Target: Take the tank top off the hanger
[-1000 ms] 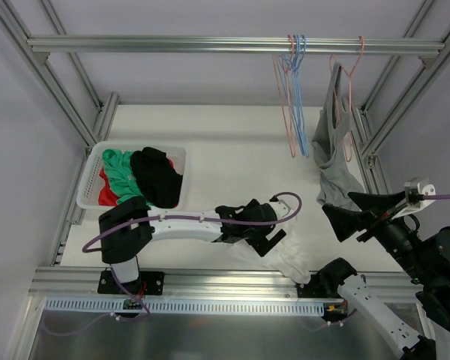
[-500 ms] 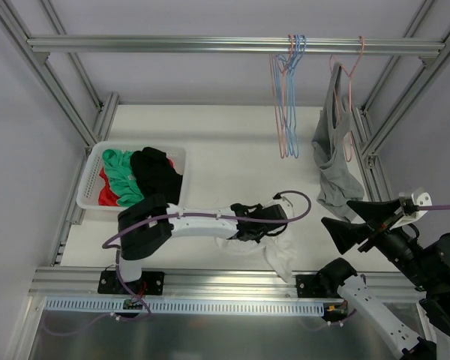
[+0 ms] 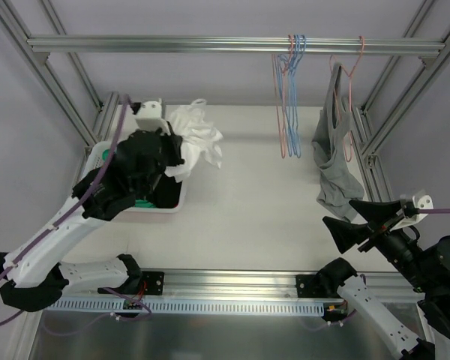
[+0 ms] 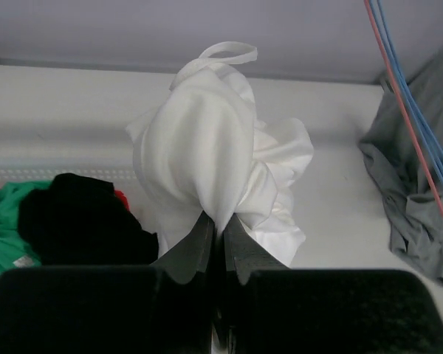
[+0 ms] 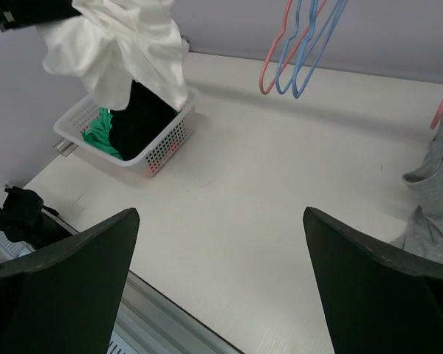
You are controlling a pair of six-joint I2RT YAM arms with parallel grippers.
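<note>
Dangling from a pink hanger (image 3: 350, 71) on the rail (image 3: 210, 45), the gray tank top (image 3: 331, 161) hangs just beyond the right claw (image 3: 337, 210), whose jaws gape wide and empty. The left claw (image 4: 215, 230) is clenched on a white garment (image 4: 207, 147) above the basket (image 3: 88, 180).

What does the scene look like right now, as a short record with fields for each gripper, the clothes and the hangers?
left gripper: shut on white garment, raised near basket
right gripper: open, empty
tank top: grey, hanging from pink hanger on the rail
spare hangers: bare, on the same rail
basket contents: black, green and red clothes
</note>
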